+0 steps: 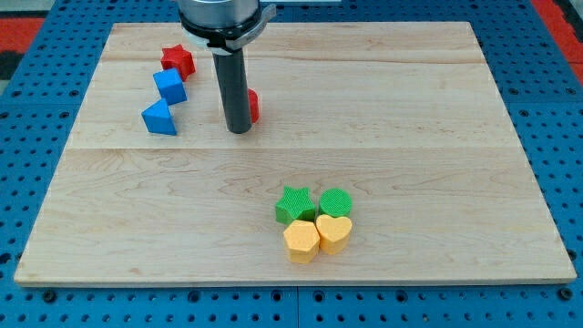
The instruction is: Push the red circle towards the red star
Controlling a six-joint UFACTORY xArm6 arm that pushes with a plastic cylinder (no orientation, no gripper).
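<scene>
The red star (pixel 178 61) lies near the board's top left. The red circle (pixel 252 105) sits to its right and lower, mostly hidden behind my rod; only its right edge shows. My tip (pixel 239 128) rests on the board just left of and in front of the red circle, touching or nearly touching it.
A blue cube-like block (pixel 170 86) and a blue triangle (pixel 159 118) lie below the red star. A green star (pixel 294 205), green circle (pixel 335 202), yellow hexagon (pixel 301 240) and yellow heart (pixel 333 232) cluster at the bottom middle. The wooden board (pixel 437 137) lies on a blue pegboard.
</scene>
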